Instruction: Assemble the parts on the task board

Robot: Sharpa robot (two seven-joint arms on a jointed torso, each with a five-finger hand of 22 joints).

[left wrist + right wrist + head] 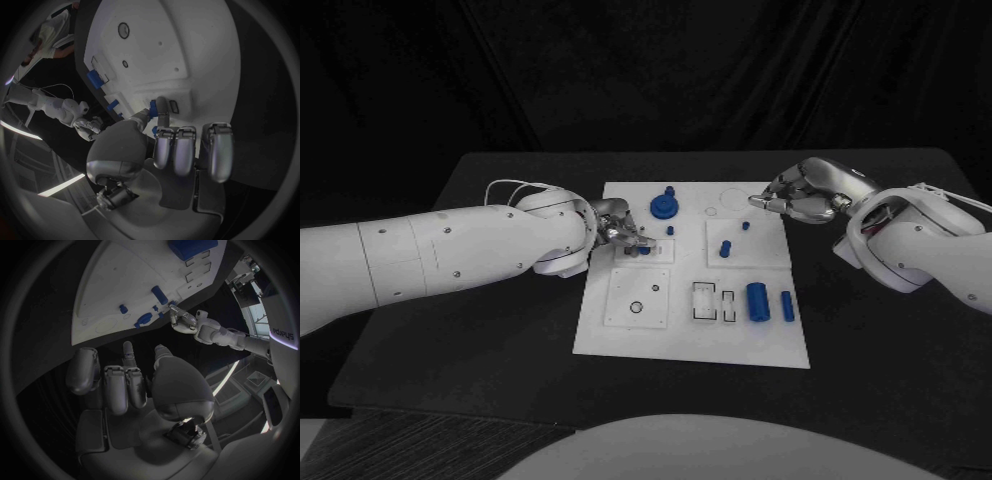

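Head view: two blue cylinders (772, 301) on the task board (678, 340).

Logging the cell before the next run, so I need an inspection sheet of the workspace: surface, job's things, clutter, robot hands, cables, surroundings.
Surface: black table, carrying the white board at its middle.
Job's things: blue round part stands at the board's far end; two blue cylinders lie at its near right; a small blue part is at the left robot hand's fingertips.
Clutter: nothing seen.
Robot hands: left robot hand pinches the small part at the board's left edge; right robot hand hovers at the far right corner, fingers curled, holding nothing.
Cables: thin wires loop at both wrists.
Surroundings: dark curtain behind.
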